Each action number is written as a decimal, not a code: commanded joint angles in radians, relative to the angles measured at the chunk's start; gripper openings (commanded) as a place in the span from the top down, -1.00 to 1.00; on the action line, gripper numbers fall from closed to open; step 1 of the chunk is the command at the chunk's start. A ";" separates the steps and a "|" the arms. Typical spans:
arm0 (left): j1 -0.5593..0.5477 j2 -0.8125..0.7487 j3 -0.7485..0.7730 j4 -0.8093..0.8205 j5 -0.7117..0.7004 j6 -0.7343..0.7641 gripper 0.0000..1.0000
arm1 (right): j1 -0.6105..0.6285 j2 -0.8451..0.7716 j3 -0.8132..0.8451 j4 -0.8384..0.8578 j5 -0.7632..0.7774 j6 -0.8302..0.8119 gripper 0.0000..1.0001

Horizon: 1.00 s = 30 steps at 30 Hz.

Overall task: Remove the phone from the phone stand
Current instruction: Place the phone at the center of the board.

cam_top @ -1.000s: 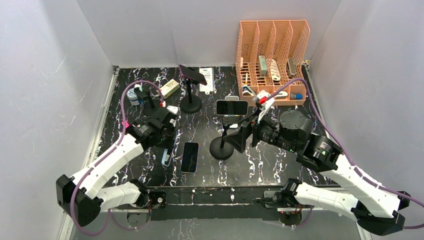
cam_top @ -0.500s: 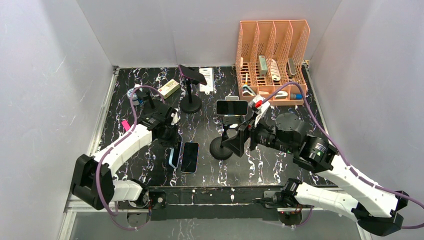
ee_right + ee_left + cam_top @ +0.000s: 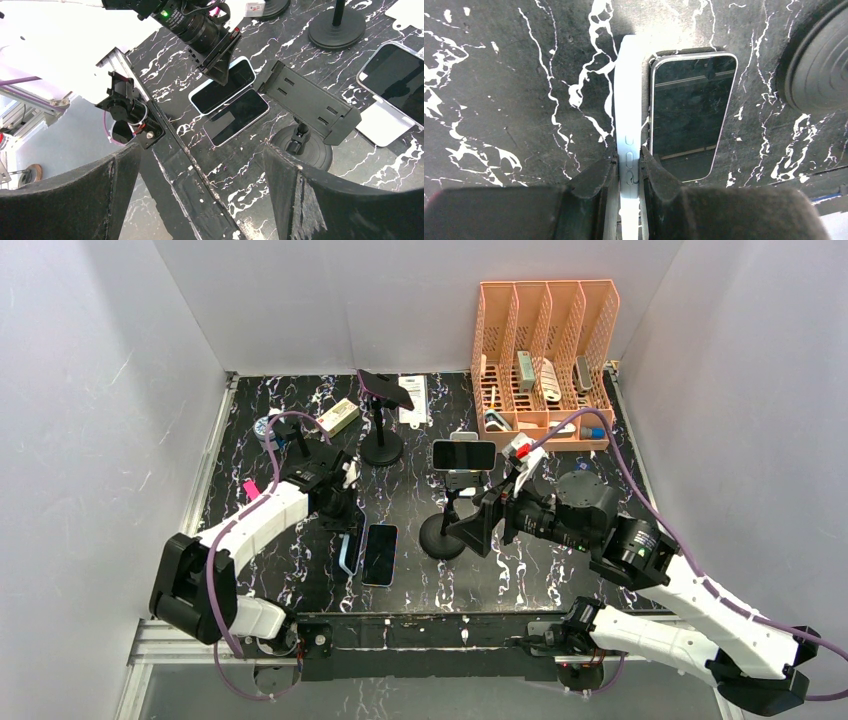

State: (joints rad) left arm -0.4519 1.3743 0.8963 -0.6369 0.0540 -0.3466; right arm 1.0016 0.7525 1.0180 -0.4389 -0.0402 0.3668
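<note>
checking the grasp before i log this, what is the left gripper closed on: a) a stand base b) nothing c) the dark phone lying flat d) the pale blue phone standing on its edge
d: in the left wrist view the left gripper pinches the thin side of the pale blue phone, while the dark phone lies flat beside it, outside the jaws.

Smooth plastic edge on light-blue phone (image 3: 628,100); tabletop (image 3: 499,100) smooth, marbled
</note>
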 commanded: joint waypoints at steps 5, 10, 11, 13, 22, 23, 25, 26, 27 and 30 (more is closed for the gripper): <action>0.012 -0.019 -0.063 0.066 0.133 -0.023 1.00 | 0.000 0.017 0.001 0.059 -0.003 0.009 -0.97; 0.013 -0.038 -0.095 0.085 0.159 -0.037 1.00 | 0.000 0.030 0.011 0.062 -0.009 0.012 -0.97; 0.013 -0.041 -0.101 0.089 0.166 -0.039 1.00 | 0.000 0.033 0.010 0.062 -0.009 0.013 -0.97; 0.015 -0.048 -0.116 0.100 0.179 -0.046 1.00 | 0.000 0.034 0.008 0.065 -0.009 0.017 -0.97; 0.057 -0.121 -0.166 0.106 0.201 -0.075 1.00 | 0.000 0.037 0.010 0.071 -0.010 0.027 -0.97; 0.060 -0.124 -0.165 0.104 0.206 -0.076 1.00 | -0.001 0.040 0.011 0.072 -0.010 0.027 -0.97; 0.065 -0.129 -0.167 0.106 0.226 -0.079 1.00 | 0.000 0.045 0.015 0.072 -0.013 0.027 -0.97; 0.065 -0.132 -0.170 0.107 0.233 -0.080 1.00 | 0.000 0.048 0.016 0.072 -0.015 0.027 -0.97; 0.066 -0.135 -0.175 0.113 0.241 -0.082 1.00 | 0.000 0.050 0.017 0.072 -0.015 0.029 -0.97; 0.067 -0.139 -0.184 0.118 0.251 -0.086 1.00 | 0.000 0.051 0.016 0.074 -0.015 0.033 -0.97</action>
State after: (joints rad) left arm -0.3817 1.2667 0.7368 -0.4763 0.2016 -0.4030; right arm 1.0016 0.8036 1.0168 -0.4156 -0.0422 0.3908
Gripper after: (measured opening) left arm 0.143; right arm 0.985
